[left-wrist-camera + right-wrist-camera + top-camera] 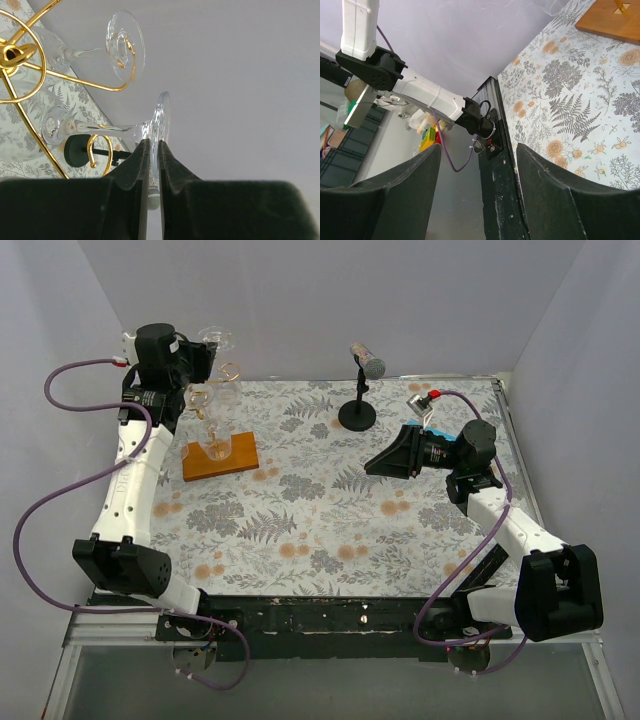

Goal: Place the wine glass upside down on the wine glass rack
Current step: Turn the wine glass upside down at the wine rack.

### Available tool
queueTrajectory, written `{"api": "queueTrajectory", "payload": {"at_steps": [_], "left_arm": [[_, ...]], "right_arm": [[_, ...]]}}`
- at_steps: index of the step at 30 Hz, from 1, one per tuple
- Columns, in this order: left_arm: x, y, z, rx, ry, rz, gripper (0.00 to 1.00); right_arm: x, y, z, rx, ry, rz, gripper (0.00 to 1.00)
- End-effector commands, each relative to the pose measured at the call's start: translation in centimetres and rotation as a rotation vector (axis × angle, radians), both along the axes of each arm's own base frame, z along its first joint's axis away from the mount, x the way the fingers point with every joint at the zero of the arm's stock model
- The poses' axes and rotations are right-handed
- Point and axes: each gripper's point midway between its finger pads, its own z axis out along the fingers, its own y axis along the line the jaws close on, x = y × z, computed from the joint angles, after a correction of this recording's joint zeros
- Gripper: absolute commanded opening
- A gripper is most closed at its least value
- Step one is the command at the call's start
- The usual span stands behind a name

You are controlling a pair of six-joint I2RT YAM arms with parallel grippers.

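My left gripper point(154, 150) is shut on the round foot of a clear wine glass point(159, 120). The stem runs left to the bowl point(52, 127), beside the gold wire arms of the wine glass rack point(30, 55). A second clear glass point(125, 46) hangs in a rack arm above it. In the top view the left gripper point(205, 357) is at the rack's top point(205, 398), over its wooden base point(235, 462), and the held glass's foot point(216, 337) shows beside it. My right gripper point(392, 460) point(477, 165) is open and empty at mid-right, above the table.
A black microphone stand point(358, 415) with a grey microphone point(370, 363) stands at the back centre; its base also shows in the left wrist view point(75, 150). The right wrist view shows the table's near edge point(505, 165), the left arm point(420, 90) and the rack's base point(615, 20).
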Motion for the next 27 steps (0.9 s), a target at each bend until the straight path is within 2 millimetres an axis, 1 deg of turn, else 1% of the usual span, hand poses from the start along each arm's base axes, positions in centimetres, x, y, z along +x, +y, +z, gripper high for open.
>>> {"api": "queueTrajectory", "payload": {"at_steps": [1, 11, 15, 20, 27], "left_arm": [[-2.4, 0.5, 5.7, -0.217, -0.140, 0.046, 0.00], [-3.4, -0.1, 5.8, -0.225, -0.143, 0.007, 0.00], [-3.8, -0.3, 5.5, -0.227, -0.140, -0.004, 0.00], [-3.8, -1.1, 5.2, -0.239, -0.138, -0.043, 0.00], [-4.1, -1.4, 5.0, -0.242, -0.139, -0.060, 0.00]], "right_arm": [[0.3, -0.1, 1.0, 0.009, -0.067, -0.014, 0.70], [0.4, -0.1, 0.9, 0.005, -0.067, -0.021, 0.70], [0.5, -0.1, 0.8, 0.003, -0.063, -0.022, 0.70], [0.5, 0.0, 0.7, 0.002, -0.061, -0.022, 0.70], [0.6, 0.0, 0.7, 0.001, -0.064, -0.026, 0.70]]}}
